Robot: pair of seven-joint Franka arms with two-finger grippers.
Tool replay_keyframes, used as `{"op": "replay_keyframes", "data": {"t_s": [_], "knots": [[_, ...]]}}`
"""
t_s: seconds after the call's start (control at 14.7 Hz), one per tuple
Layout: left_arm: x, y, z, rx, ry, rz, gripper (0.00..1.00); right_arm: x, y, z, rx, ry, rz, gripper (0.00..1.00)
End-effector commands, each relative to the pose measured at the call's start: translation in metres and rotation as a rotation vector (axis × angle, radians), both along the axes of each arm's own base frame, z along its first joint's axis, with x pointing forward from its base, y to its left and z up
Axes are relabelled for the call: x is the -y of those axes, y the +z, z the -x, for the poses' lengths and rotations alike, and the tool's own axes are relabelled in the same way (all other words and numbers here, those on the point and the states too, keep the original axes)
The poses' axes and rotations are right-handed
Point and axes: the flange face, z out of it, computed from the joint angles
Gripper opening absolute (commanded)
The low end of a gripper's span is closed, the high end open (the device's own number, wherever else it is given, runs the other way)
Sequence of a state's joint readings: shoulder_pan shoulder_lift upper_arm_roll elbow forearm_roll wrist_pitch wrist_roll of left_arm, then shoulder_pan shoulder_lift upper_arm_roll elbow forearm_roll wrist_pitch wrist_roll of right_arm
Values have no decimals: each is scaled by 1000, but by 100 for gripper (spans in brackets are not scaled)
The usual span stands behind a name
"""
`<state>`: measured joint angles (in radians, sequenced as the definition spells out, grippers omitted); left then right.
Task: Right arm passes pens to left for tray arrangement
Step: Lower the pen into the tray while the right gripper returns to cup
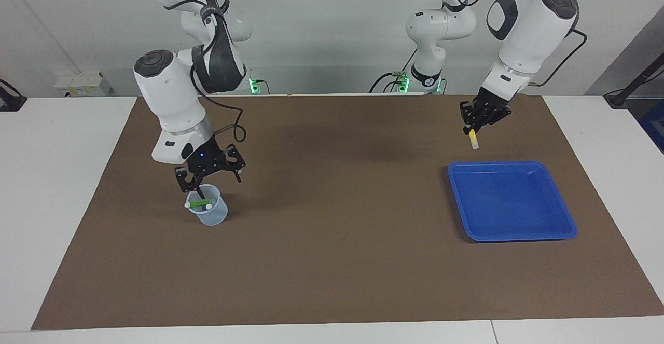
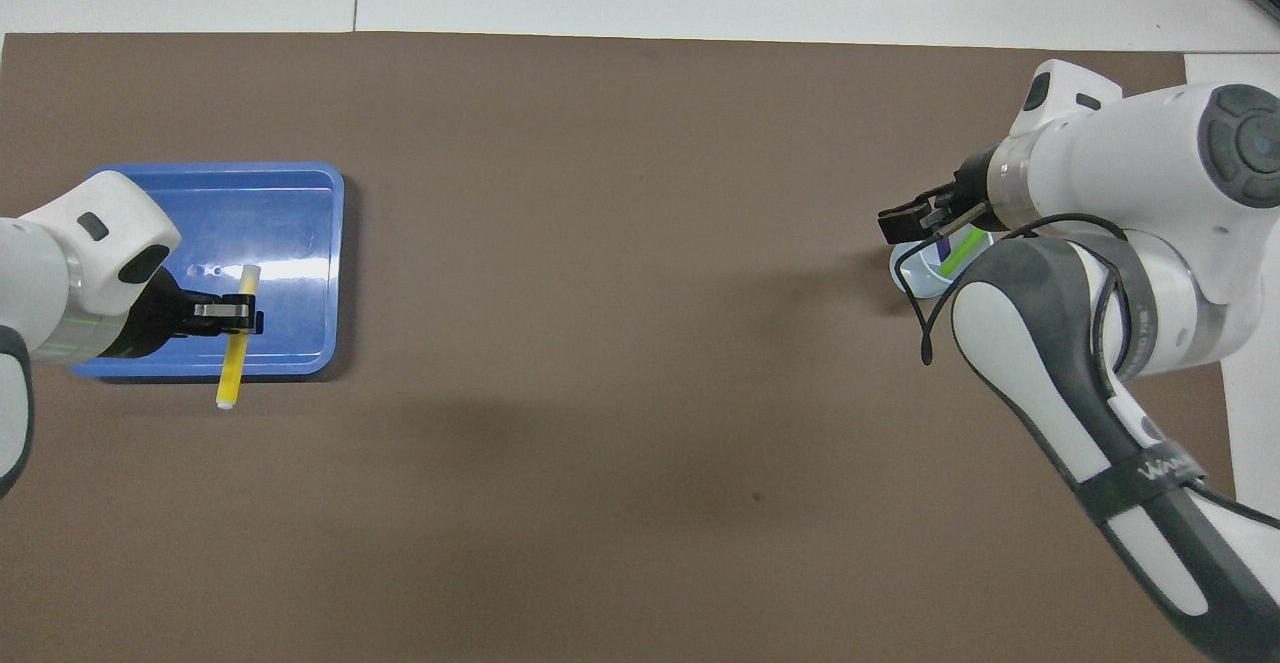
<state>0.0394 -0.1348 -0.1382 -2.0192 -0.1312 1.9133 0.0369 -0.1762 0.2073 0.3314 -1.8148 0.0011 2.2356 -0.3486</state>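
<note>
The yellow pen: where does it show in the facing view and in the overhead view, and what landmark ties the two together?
Facing view: the yellow pen hangs from the left gripper, upper right of the picture, just above the blue tray.
Overhead view: the yellow pen is at the picture's left, clamped by the left gripper, lying across the tray's edge nearest the robots.
Shared landmark: the blue tray.

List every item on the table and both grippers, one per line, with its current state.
left gripper: shut on the yellow pen, up in the air by the tray's edge nearer the robots.
yellow pen: held, not yet in the tray.
tray: flat on the mat, no pens in it.
right gripper: open, over the cup.
cup: upright, holds the green pen and purple pen.
</note>
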Motion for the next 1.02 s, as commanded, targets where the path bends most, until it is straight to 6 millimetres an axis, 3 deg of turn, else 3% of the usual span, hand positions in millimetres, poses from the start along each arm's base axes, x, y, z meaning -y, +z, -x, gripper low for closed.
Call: {"op": "replay_keyframes", "data": {"t_s": [0.0,0.14,0.27,0.48,0.68,0.82,0.95], "knots": [[-19,-29,-30,-25,-90,-27,0,2,-19,-8,29,45,39,96],[-40,-40,-42,-1,-136,-75,0,10,-44,-17,24,45,40,94],[-90,-61,-52,23,-101,-81,0,15,-51,-19,26,61,42,90],[-141,-69,-49,49,-11,-88,0,24,-60,-24,31,87,43,87],[-155,-113,-50,78,16,-88,0,30,-65,-24,18,84,43,80],[-184,-152,-66,97,18,-92,0,33,-67,-22,1,80,44,74],[-187,-156,-75,120,-6,-99,0,35,-67,-21,-19,78,44,68]]}}
